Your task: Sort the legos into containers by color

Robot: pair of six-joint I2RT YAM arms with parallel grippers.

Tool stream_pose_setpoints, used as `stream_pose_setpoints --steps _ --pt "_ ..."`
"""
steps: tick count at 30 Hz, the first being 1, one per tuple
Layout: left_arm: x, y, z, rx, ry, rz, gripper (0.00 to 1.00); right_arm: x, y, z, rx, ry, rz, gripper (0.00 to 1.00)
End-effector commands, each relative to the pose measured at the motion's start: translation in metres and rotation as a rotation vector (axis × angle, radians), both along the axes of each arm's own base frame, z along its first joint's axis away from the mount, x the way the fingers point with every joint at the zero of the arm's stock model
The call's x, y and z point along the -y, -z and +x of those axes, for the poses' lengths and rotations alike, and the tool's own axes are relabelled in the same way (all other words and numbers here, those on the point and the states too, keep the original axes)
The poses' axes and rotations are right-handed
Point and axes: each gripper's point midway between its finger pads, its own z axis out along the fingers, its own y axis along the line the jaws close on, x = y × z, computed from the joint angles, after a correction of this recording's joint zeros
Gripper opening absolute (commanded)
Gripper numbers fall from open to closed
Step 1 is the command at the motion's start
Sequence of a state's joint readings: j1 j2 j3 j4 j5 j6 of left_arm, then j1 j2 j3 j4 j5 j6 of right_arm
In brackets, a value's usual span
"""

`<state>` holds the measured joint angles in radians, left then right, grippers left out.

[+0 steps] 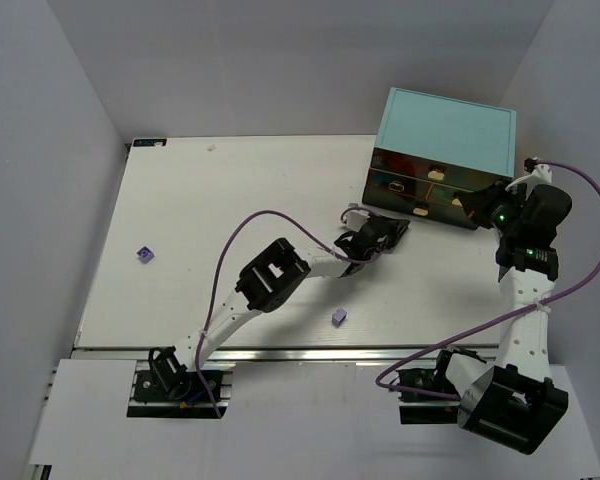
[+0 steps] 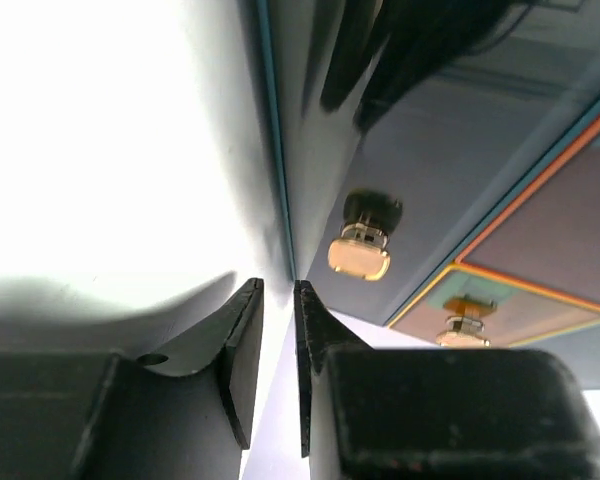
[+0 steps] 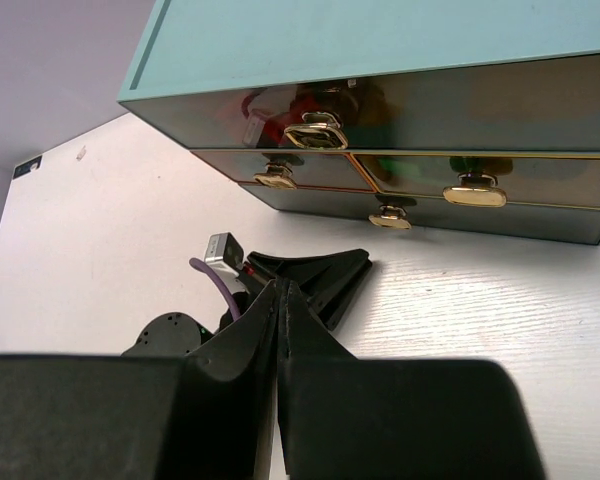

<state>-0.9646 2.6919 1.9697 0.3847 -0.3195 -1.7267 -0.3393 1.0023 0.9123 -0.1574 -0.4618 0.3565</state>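
Two pale lavender legos lie on the white table, one (image 1: pixel 145 254) at the far left and one (image 1: pixel 339 317) near the front edge. The containers (image 1: pixel 427 186) are clear drawers with tan handles in the teal cabinet (image 1: pixel 445 125), at the back right. Red shows inside the upper left drawer (image 3: pixel 300 105). My left gripper (image 1: pixel 388 232) lies low by the cabinet's left front corner. A narrow gap shows between its jaws (image 2: pixel 278 285), with nothing in it. My right gripper (image 3: pixel 280 285) is shut and empty in front of the drawers, pointing toward the left gripper (image 3: pixel 325 275).
A tan drawer handle (image 2: pixel 360 255) is close above the left fingers, and the cabinet's bottom front edge runs straight ahead of them. The right arm (image 1: pixel 525 260) stands at the cabinet's right front corner. A grey wall rises behind the table.
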Motion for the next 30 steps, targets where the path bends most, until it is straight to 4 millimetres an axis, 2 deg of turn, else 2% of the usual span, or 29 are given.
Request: stream_pose_setpoints --steps 1,3,4,7,9,11,12,13,14,15,16,17,19,23,25,26,27,30 --pt "0.002 -0.059 -0.007 0.052 0.023 -0.064 0.30 -0.003 -0.009 -0.001 0.037 -0.019 -0.007 0.00" --pt "0.003 -0.061 -0.009 0.062 0.038 -0.073 0.35 -0.002 -0.008 -0.002 0.034 -0.016 -0.011 0.00" --pt "0.004 -0.061 -0.009 0.073 0.042 -0.067 0.43 -0.002 -0.009 -0.002 0.034 -0.017 -0.014 0.00" --pt "0.005 -0.065 -0.005 0.097 0.036 -0.052 0.51 -0.004 -0.010 -0.002 0.036 -0.023 -0.014 0.00" --pt "0.010 -0.072 -0.002 0.118 0.040 -0.059 0.51 -0.004 -0.012 -0.003 0.041 -0.026 -0.015 0.00" --pt "0.014 -0.069 0.000 0.127 0.045 -0.056 0.52 -0.005 -0.015 -0.003 0.045 -0.029 -0.015 0.00" --pt "0.018 -0.080 0.002 0.144 0.045 -0.075 0.52 -0.005 -0.016 -0.003 0.048 -0.030 -0.015 0.00" --pt "0.020 -0.070 0.004 0.138 0.046 -0.064 0.52 -0.005 -0.016 -0.003 0.049 -0.030 -0.014 0.00" --pt "0.022 -0.070 0.005 0.140 0.046 -0.062 0.52 -0.005 -0.017 -0.004 0.048 -0.030 -0.014 0.00" --pt "0.026 -0.080 0.007 0.157 0.048 -0.078 0.52 -0.004 -0.017 -0.004 0.048 -0.027 -0.016 0.00" --pt "0.028 -0.082 0.008 0.163 0.051 -0.080 0.52 -0.005 -0.017 -0.004 0.048 -0.030 -0.015 0.00" --pt "0.031 -0.072 0.009 0.156 0.055 -0.067 0.52 -0.005 -0.016 -0.004 0.046 -0.030 -0.014 0.00" --pt "0.035 -0.078 0.011 0.168 0.059 -0.085 0.52 -0.005 -0.017 -0.004 0.048 -0.029 -0.015 0.00" --pt "0.033 -0.061 0.011 0.144 0.055 -0.047 0.52 -0.004 -0.018 -0.004 0.050 -0.023 -0.014 0.00" --pt "0.031 -0.063 0.010 0.145 0.056 -0.046 0.53 -0.004 -0.019 -0.004 0.049 -0.022 -0.015 0.00" --pt "0.028 -0.056 0.008 0.136 0.055 -0.033 0.53 -0.004 -0.018 -0.004 0.049 -0.023 -0.018 0.00" --pt "0.028 -0.061 0.007 0.138 0.062 -0.035 0.53 -0.004 -0.019 -0.004 0.049 -0.021 -0.018 0.00" --pt "0.026 -0.056 0.004 0.126 0.071 -0.022 0.58 -0.003 -0.018 -0.003 0.048 -0.020 -0.020 0.00"
